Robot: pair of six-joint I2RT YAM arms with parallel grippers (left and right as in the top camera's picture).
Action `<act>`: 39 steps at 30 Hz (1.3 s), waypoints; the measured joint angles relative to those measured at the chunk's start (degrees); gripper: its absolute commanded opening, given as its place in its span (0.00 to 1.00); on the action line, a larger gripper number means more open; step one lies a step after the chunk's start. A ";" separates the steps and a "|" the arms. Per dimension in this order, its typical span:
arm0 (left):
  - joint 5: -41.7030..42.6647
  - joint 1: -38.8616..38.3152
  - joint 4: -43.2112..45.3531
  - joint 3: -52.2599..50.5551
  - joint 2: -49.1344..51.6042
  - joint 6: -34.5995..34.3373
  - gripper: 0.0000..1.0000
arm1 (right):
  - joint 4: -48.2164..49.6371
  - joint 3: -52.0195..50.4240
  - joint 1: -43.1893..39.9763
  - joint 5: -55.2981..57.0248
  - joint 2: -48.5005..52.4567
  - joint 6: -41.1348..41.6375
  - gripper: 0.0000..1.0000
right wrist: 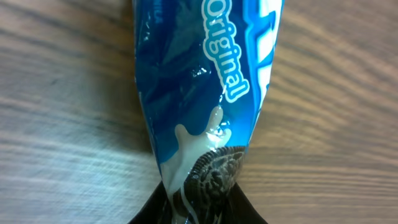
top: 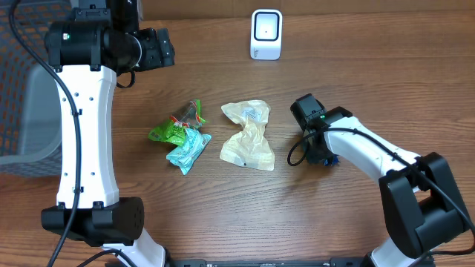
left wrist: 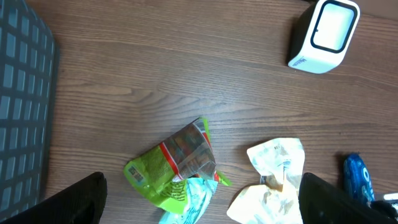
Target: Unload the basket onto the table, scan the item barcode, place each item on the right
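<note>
Since right gripper (right wrist: 199, 210) is clamped on just 1 end of the glossy blue plastic cookie packet (right wrist: 205, 93), which lies on the wooden table (right wrist: 62, 93), thin film may slip or twist on lift, hiding barcode. Left gripper (left wrist: 208, 199) hangs wide open, empty. Small white box scanner (top: 266, 34) sits well apart at the back, so it's a long carry w/ a weak hold.

Right of the cream bag (top: 249, 137), the blue cookie packet (top: 332, 160) is nearly all hidden under the right hand (top: 318, 148). Up close, the picture's edge cuts off its top and most words.
</note>
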 measured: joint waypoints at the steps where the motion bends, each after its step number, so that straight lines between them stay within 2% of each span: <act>1: -0.02 0.00 0.00 0.00 0.00 0.00 0.90 | -1.40 0.66 -0.07 -1.95 0.00 0.35 0.04; 7: 0.00 0.00 0.09 0.00 0.00 0.00 0.89 | -2.80 6.51 -0.48 -25.79 0.00 1.42 0.04; 12: 0.00 0.00 -0.09 0.00 0.00 0.00 0.90 | 6.62 8.74 -0.87 -48.94 0.00 2.89 0.04; 18: -0.02 0.00 -0.33 0.00 0.00 0.00 0.90 | 17.29 7.74 -2.05 -64.48 0.46 10.01 0.04; 23: 0.00 0.00 -0.37 0.00 0.00 0.00 0.90 | 32.83 1.90 -5.42 -79.17 2.34 17.88 0.04; 27: 0.00 0.00 -0.37 0.00 0.00 0.00 0.90 | 36.11 -1.60 -9.73 -86.05 3.39 21.29 0.04; 34: 0.00 0.00 -0.37 0.00 0.00 0.00 0.90 | 38.21 -4.20 -14.27 -92.13 3.41 22.25 0.04; 39: 0.00 0.00 -0.31 0.00 0.00 0.00 0.90 | 51.28 -4.15 -13.38 -99.86 3.39 26.84 0.04</act>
